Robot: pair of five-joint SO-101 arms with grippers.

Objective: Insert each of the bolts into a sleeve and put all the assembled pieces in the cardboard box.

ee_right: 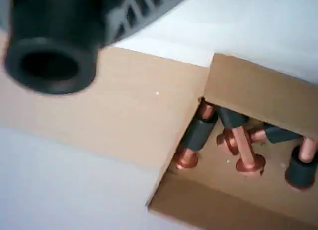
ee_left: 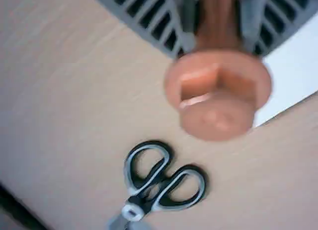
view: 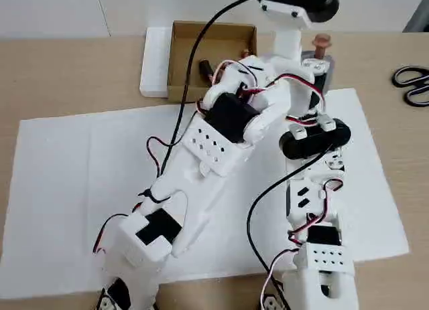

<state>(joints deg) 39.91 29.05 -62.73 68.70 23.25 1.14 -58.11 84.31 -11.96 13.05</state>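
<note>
- Nearest the left wrist camera, the bolt (ee_left: 217,91) is pointing its head at the lens, with the left gripper (ee_left: 218,14) clamping its shank; in the high view it is sitting upper right.
- The right gripper (ee_right: 74,14) is pinching a sleeve (ee_right: 49,61), open bore showing, near the cardboard box (ee_right: 238,91).
- Mating them well, I judge, is calling for lining up shank and bore before pushing slowly.
- The box, upper centre, is already holding assembled pieces (ee_right: 196,135).
</note>
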